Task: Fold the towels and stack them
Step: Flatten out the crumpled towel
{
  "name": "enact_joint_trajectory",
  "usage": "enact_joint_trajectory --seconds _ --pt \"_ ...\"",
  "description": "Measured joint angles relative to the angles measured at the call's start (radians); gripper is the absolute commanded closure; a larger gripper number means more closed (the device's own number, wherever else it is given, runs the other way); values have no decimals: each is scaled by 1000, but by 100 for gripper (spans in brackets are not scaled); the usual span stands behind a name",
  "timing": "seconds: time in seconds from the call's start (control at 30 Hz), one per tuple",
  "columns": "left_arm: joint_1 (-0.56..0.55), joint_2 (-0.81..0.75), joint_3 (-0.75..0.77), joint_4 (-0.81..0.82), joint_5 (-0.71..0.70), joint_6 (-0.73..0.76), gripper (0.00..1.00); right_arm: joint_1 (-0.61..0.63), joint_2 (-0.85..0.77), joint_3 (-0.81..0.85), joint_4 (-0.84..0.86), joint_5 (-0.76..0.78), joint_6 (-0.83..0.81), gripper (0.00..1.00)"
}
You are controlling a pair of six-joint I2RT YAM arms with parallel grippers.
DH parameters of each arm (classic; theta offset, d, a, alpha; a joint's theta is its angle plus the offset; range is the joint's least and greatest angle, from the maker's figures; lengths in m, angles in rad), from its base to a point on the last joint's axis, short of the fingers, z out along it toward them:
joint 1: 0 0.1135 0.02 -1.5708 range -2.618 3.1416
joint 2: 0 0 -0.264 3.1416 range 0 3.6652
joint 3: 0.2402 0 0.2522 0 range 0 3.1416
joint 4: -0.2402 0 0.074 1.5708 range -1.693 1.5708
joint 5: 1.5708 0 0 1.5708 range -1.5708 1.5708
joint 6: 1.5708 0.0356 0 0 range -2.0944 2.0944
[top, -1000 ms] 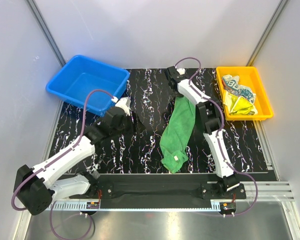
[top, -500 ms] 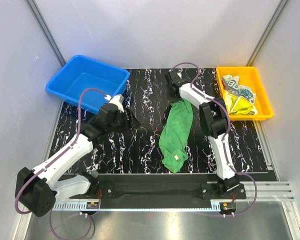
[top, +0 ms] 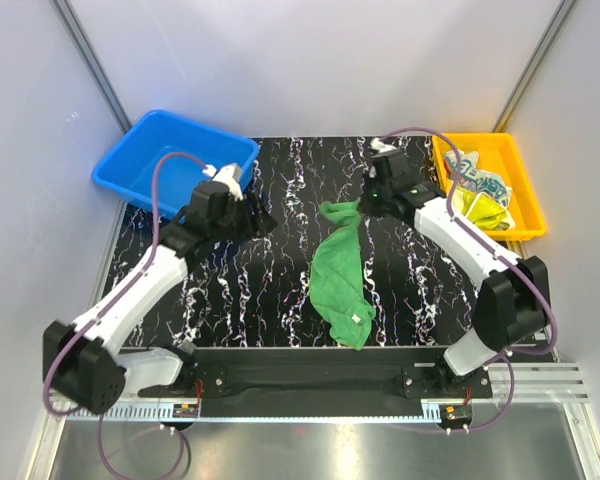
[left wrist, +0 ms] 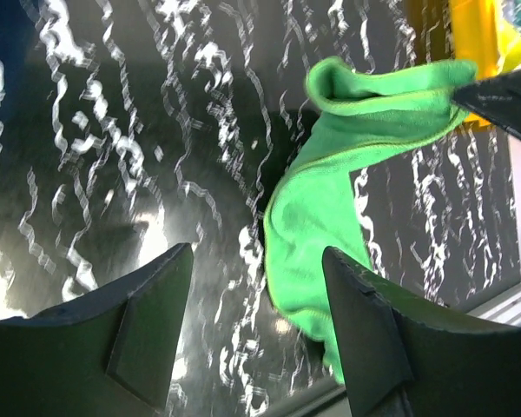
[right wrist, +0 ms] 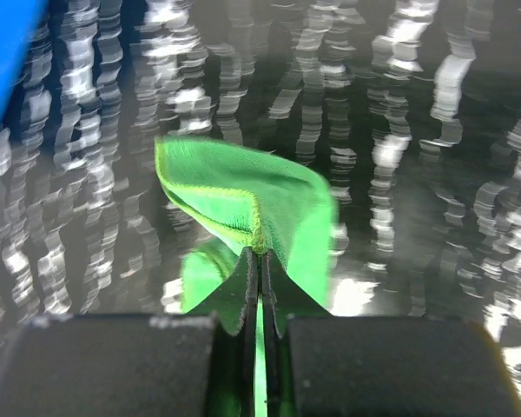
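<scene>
1. Furthest left from where I sit is the blue bin (top: 170,160). It sits just behind and to the left of my left gripper (top: 252,216).
2. The left gripper's two dark fingers (left wrist: 148,339) stand apart with nothing between them. Under them I see only the black, white-veined mat (top: 270,290).
3. In the left wrist view, the green towel (left wrist: 330,208) lies ahead of that gripper and off to its right, not touching either finger.
4. From above, the green towel (top: 340,275) runs as a long crumpled strip. It goes from the right gripper (top: 366,206) back toward the arm bases. A small white label (top: 359,320) shows near the end closest to me.
5. The right gripper (right wrist: 259,261) has its fingers pressed together on the towel's hem. In the right wrist view a folded corner of the green towel (right wrist: 269,195) stands up just in front of the fingertips, clamped at the stitched edge.
6. To the right of the right gripper, and well clear of it, is the orange tray (top: 528,190).
7. In that tray the striped towel (top: 477,178) is bunched at the far side. The yellow towel (top: 480,208) is crumpled against it on the near side.
</scene>
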Motion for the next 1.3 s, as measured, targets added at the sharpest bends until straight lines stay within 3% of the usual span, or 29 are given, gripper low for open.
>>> enact_joint_trajectory --seconds 0.1,0.3,0.4,0.47,0.5,0.73,1.0,1.1,1.3 --pt "0 92 13 74 25 8 33 -85 -12 -103 37 10 0 100" --pt "0 351 47 198 109 5 33 -209 77 -212 48 0 -1 90" --pt "-9 468 108 225 158 2 33 -232 125 -217 68 -26 -1 82" --pt "-29 537 172 248 187 11 33 -233 130 -231 89 -53 -1 70" --pt "-42 567 206 258 204 21 32 -233 129 -236 98 -64 1 69" --pt "-133 672 320 336 314 87 33 -238 85 -343 226 -214 50 89" --pt "-150 789 358 344 347 109 33 -238 61 -388 279 -256 86 90" --pt "-152 815 358 326 341 123 33 -238 34 -394 275 -224 86 76" --pt "-174 843 366 282 297 154 38 -240 15 -396 274 -145 86 77"
